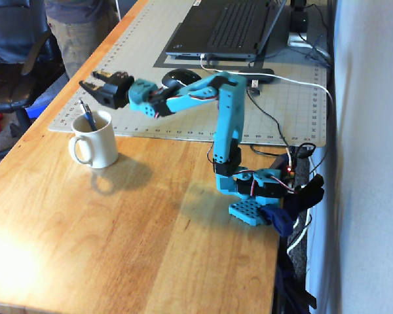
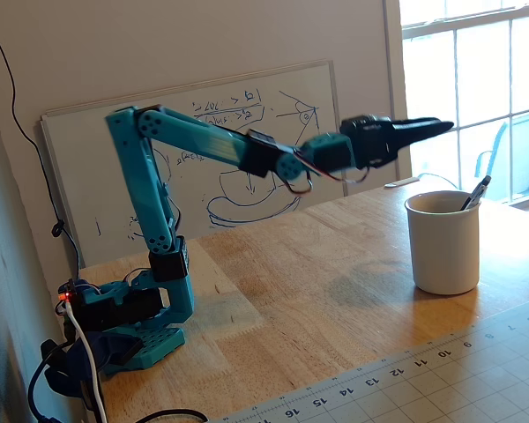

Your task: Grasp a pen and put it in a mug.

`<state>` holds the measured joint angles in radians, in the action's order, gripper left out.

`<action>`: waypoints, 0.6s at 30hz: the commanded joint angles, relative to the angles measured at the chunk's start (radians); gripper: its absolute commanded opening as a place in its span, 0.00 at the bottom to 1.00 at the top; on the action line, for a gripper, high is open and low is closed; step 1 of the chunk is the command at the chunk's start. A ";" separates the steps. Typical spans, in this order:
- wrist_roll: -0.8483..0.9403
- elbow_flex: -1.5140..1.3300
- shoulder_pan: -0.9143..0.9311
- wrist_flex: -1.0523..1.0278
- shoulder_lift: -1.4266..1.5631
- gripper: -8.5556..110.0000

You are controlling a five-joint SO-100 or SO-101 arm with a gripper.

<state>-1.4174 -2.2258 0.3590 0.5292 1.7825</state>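
The cream-white mug (image 1: 99,148) stands on the wooden table near the cutting mat's corner, its handle facing the camera in a fixed view. The dark pen (image 1: 87,112) stands inside it, leaning on the rim with its upper end sticking out. It also shows in the other fixed view (image 2: 476,192), in the mug (image 2: 443,248). My gripper (image 1: 89,80) hangs in the air just above and behind the mug, apart from the pen. Its jaws are apart and hold nothing. In the other fixed view the gripper (image 2: 439,129) points over the mug, well above the rim.
A grey cutting mat (image 1: 183,124) lies behind the mug, with a laptop (image 1: 229,26) and a black mouse (image 1: 180,77) on it. The arm's base (image 1: 249,209) sits at the table's right edge with cables. A whiteboard (image 2: 203,150) leans on the wall. A chair (image 1: 13,65) stands beyond the table.
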 commanded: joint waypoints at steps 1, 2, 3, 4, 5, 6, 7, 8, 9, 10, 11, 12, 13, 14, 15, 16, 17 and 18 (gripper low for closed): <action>0.005 0.086 -0.006 -0.325 0.291 0.21; 0.005 0.083 -0.008 -0.405 0.336 0.21; 0.005 0.080 -0.011 -0.483 0.377 0.21; 0.006 0.078 -0.020 -0.557 0.416 0.21; 0.008 0.078 -0.029 -0.629 0.449 0.21; 0.014 0.081 -0.038 -0.698 0.479 0.21; 0.028 0.081 -0.048 -0.759 0.506 0.21; 0.054 0.080 -0.054 -0.819 0.537 0.21; 0.092 0.077 -0.058 -0.873 0.568 0.21; 0.140 0.077 -0.061 -0.923 0.592 0.21; 0.198 0.075 -0.066 -0.974 0.615 0.21; 0.264 0.074 -0.067 -1.022 0.640 0.21; 0.336 0.071 -0.071 -1.071 0.663 0.20; 0.413 0.071 -0.074 -1.121 0.686 0.20; 0.489 0.071 -0.075 -1.175 0.709 0.18; 0.566 0.071 -0.075 -1.229 0.733 0.17; 0.638 0.071 -0.075 -1.287 0.758 0.15; 0.710 0.069 -0.074 -1.347 0.784 0.14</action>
<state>-0.8820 -2.2258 0.2915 -0.6596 2.4590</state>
